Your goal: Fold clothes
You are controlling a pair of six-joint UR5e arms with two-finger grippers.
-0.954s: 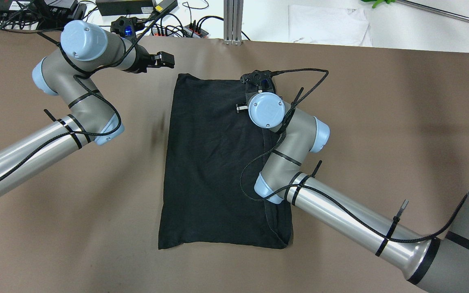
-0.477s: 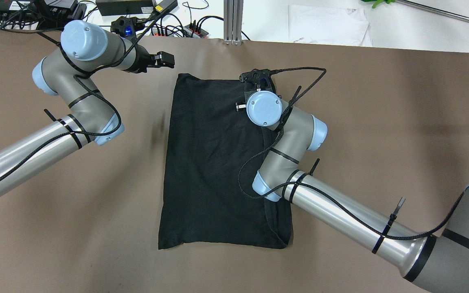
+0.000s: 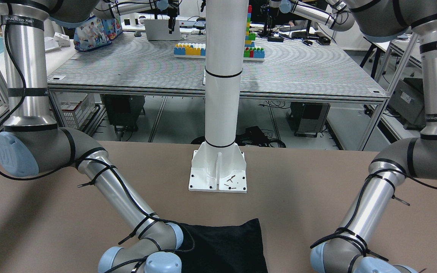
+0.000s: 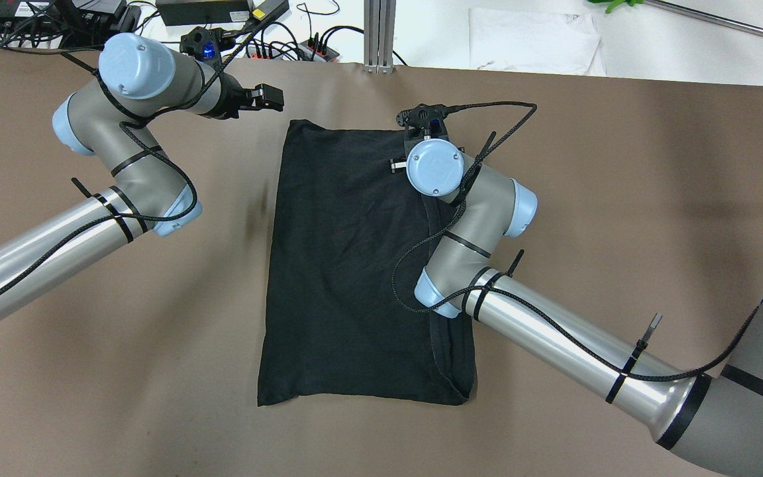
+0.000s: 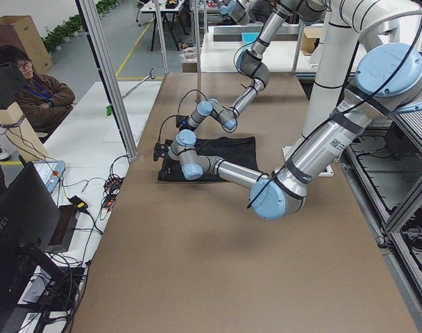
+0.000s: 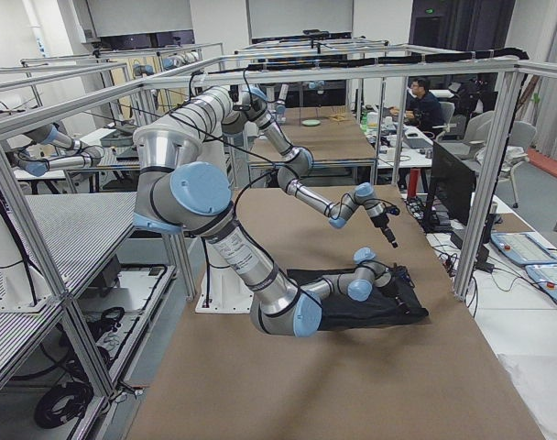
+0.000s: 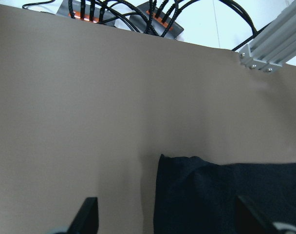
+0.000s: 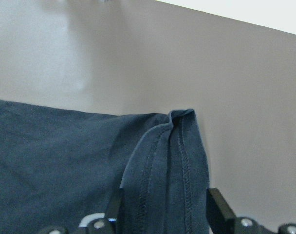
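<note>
Black garment (image 4: 348, 265) flat on brown bench (image 4: 620, 165), long axis running away from robot, folded seam along its right side. Right gripper (image 4: 424, 129) over garment's far right corner, hidden under wrist. Left gripper (image 4: 269, 99) beside far left corner, off the cloth, fingers (image 4: 275, 94) parted.

The brand "HUAWEI" was read on the back of a black monitor (image 5: 20, 229) at the near left of the left-side view. A band (image 3: 23, 19) on an upright arm link carried "WANJEED", followed by unreadable characters.
</note>
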